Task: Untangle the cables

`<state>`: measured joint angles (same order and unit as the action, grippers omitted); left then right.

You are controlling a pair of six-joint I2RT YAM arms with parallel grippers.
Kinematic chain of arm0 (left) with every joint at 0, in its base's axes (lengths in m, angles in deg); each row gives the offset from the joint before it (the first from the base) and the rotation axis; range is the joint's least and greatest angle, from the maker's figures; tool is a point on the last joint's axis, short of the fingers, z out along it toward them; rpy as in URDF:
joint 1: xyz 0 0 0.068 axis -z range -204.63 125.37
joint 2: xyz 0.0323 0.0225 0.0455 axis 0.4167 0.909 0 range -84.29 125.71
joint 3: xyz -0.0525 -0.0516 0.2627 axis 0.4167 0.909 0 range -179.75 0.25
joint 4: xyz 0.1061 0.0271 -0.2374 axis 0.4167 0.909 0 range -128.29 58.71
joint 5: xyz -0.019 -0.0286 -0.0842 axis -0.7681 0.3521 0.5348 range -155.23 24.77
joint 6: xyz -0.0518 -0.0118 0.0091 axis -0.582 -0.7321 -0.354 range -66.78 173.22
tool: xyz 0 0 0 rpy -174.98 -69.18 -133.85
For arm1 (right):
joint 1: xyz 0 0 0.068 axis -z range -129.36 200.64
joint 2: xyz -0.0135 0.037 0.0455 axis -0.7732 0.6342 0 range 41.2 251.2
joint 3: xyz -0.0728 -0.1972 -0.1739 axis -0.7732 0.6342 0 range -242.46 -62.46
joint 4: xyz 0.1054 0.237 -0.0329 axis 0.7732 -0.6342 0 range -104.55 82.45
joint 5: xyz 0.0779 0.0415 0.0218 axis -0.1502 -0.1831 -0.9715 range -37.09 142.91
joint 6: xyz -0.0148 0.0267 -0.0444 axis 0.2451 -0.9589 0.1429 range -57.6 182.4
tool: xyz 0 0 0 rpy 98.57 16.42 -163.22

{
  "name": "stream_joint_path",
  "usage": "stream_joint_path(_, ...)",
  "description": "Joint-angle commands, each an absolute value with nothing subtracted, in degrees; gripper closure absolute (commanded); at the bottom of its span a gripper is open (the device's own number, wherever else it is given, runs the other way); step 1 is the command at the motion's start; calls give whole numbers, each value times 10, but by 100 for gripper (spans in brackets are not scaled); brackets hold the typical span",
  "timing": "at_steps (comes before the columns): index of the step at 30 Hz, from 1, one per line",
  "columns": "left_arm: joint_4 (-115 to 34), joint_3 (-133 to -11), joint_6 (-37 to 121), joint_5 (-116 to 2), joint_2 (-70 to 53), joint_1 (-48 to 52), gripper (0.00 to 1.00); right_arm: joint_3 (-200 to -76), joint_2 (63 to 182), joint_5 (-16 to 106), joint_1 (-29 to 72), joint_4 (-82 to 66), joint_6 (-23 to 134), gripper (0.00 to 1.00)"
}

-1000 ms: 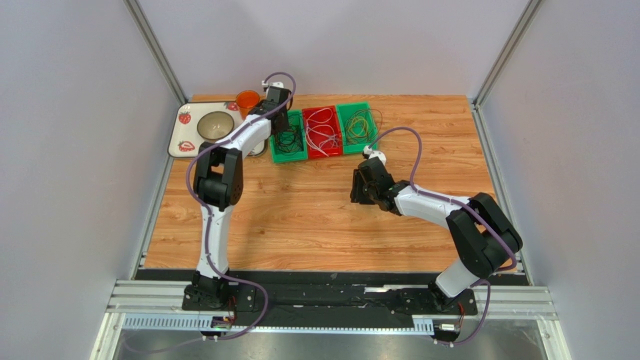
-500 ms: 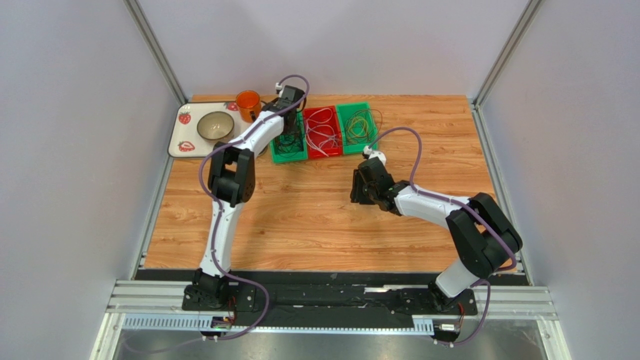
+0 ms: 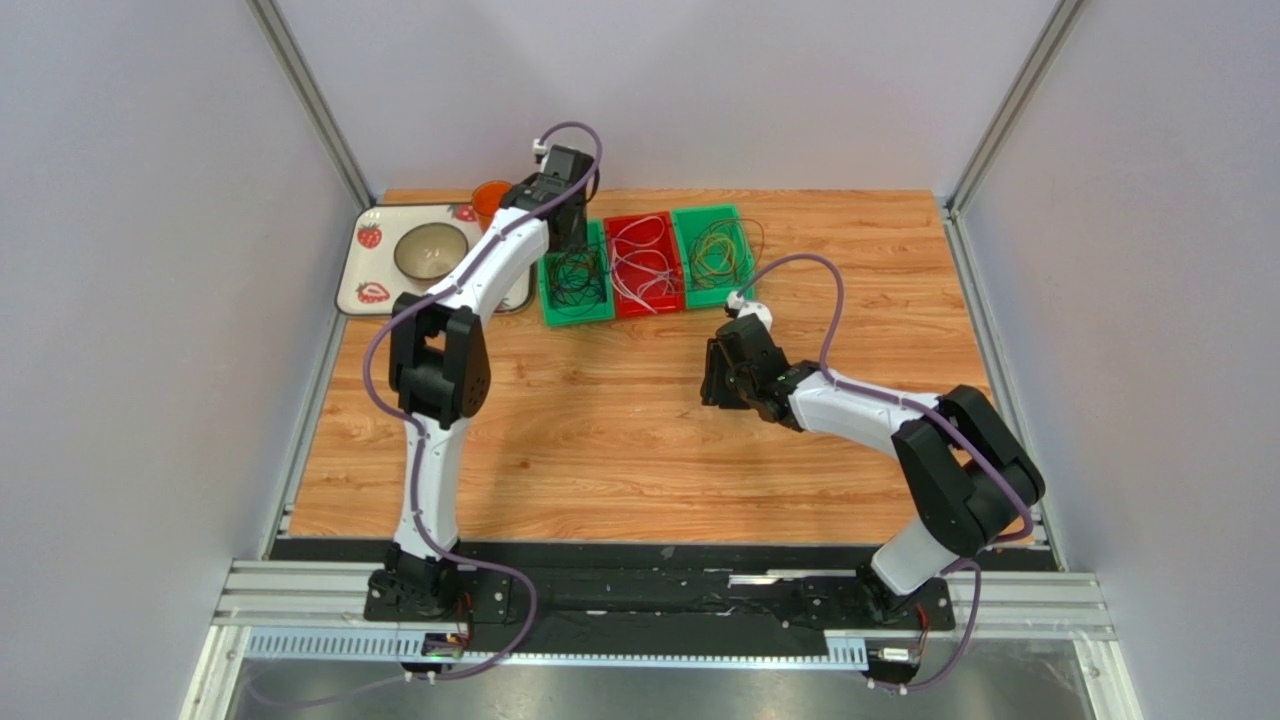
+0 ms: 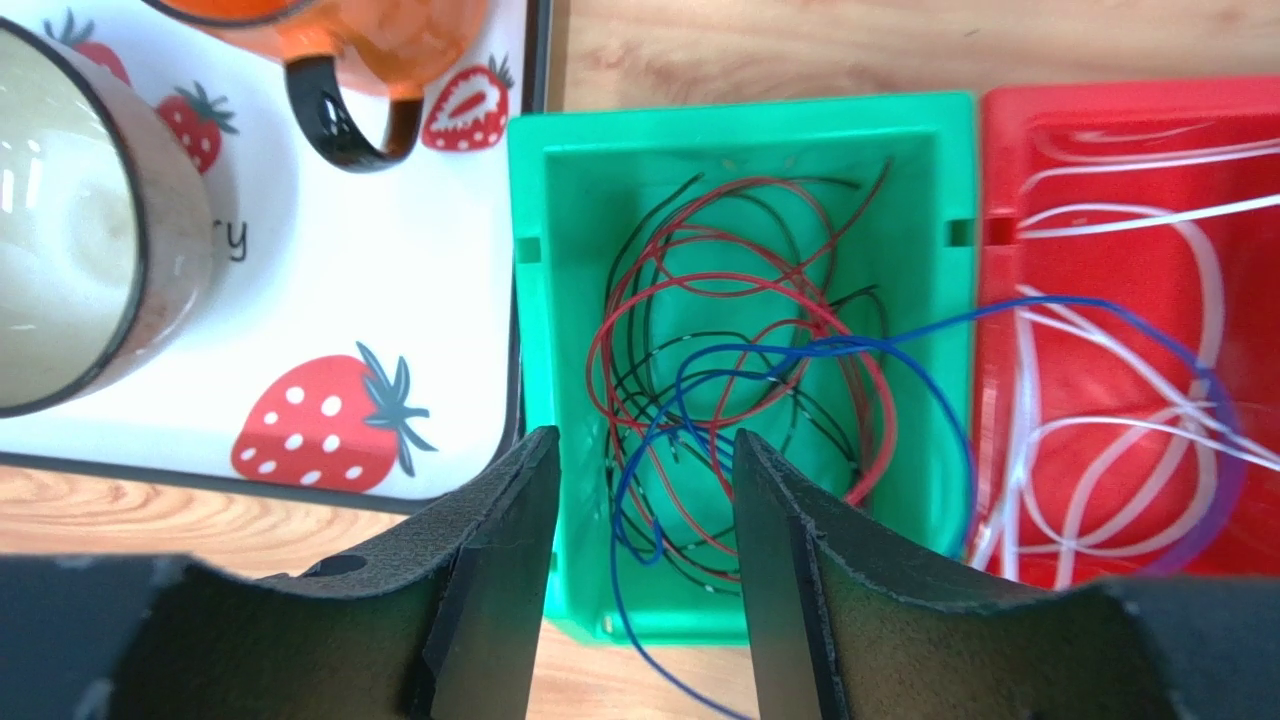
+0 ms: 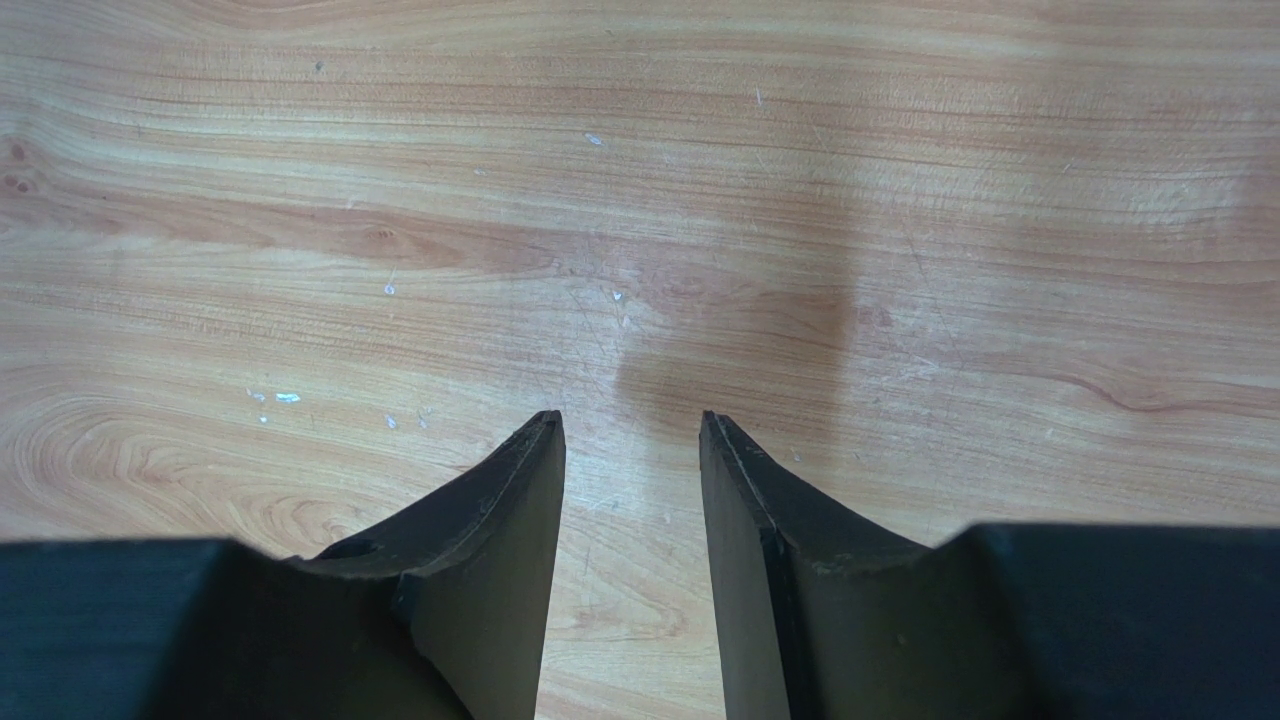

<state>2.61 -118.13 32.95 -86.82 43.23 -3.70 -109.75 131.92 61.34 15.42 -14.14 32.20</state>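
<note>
The cables lie in three small bins at the back of the table. The left green bin (image 4: 549, 300) holds a tangle of red, black and blue cables (image 4: 736, 375); it also shows in the top view (image 3: 576, 279). One blue cable hangs over that bin's near edge and loops into the red bin (image 4: 1142, 120), which holds white cables (image 4: 1112, 435). The right green bin (image 3: 715, 249) holds thin yellow and green cables. My left gripper (image 4: 643, 438) is open and empty, above the left green bin's near edge. My right gripper (image 5: 630, 423) is open and empty over bare wood.
A white strawberry tray (image 4: 376, 300) lies left of the green bin, with a grey bowl (image 4: 75, 240) and an orange cup (image 4: 346, 30) on it. In the top view the right gripper (image 3: 715, 387) sits mid-table, below the bins. Walls close in the table on both sides.
My left arm swung right toward the bins, then its elbow came back left, with the wrist ending higher in the top view. The right arm has not moved.
</note>
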Motion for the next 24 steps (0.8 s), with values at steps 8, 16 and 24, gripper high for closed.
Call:
stream_joint_path(8,-14,-1203,394,-827,394,22,44,-1112,1319,625,151,-127,317,58)
stream_joint_path(16,-10,-1287,437,-857,453,74,44,-1114,1320,624,150,-128,316,58)
stream_joint_path(24,12,-1340,455,-884,515,78,45,-1113,1319,624,152,-128,317,58)
